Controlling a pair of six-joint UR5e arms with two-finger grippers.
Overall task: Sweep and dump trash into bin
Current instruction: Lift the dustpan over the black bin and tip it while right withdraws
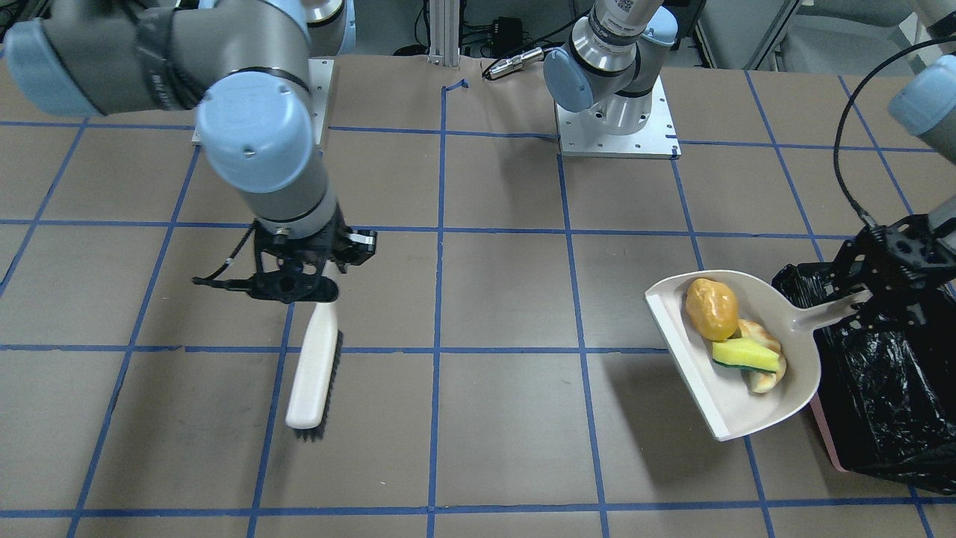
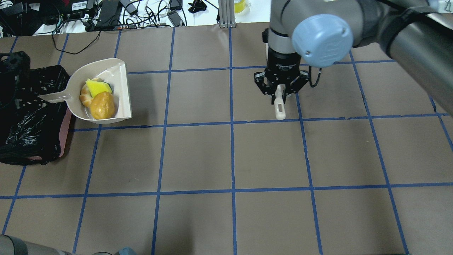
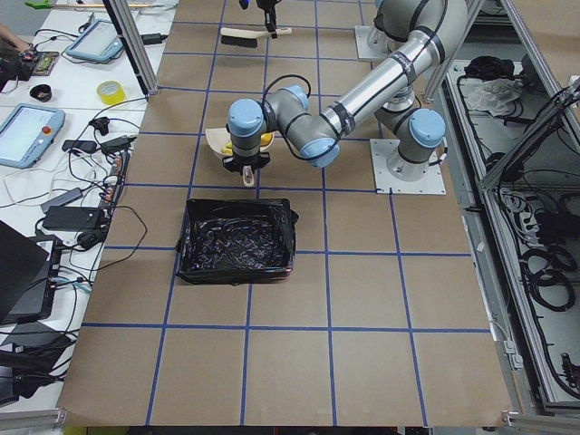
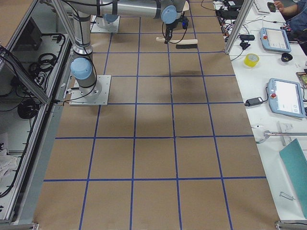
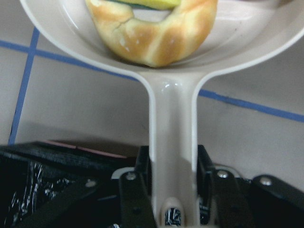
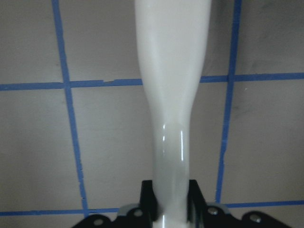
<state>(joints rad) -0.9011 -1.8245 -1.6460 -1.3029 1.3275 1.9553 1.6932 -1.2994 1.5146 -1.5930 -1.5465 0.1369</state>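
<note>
Nearest the front camera, a white brush (image 1: 314, 366) with dark bristles angles over the table (image 1: 508, 418), its handle clamped in the right end effector (image 1: 308, 290). Off to the side, the cream dustpan (image 1: 717, 403) holds all three trash pieces: the glossy potato-like lump (image 1: 712, 308) touches the croissant-like piece (image 1: 765, 377), which has the yellow-green wedge (image 1: 745, 355) lying on it. Just beside the dustpan stands the pink, black-lined bin (image 1: 889, 396). Farther back, the left end effector (image 1: 870, 295) is closed tight on the dustpan's handle.
</note>
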